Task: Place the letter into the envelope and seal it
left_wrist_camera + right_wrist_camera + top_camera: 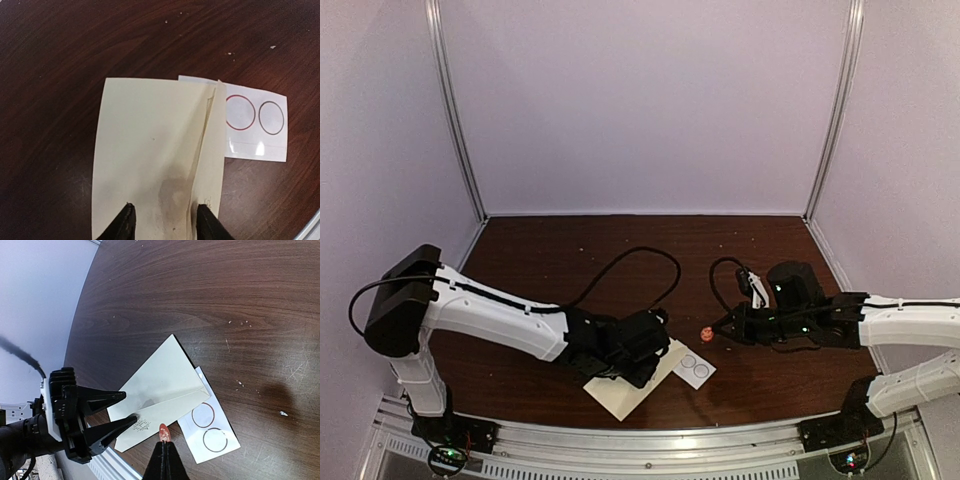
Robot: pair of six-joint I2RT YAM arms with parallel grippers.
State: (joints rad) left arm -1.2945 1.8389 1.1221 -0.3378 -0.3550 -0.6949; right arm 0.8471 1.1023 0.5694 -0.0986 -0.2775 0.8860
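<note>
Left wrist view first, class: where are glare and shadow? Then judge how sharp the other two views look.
Left wrist view: a white glare spot on the sticker card, a grey patch, likely shadow, on the envelope; right wrist view: sharp, a dark shadow on the table, its edge bowed by the lens; top external view: softer, the table dim against pale walls.
</note>
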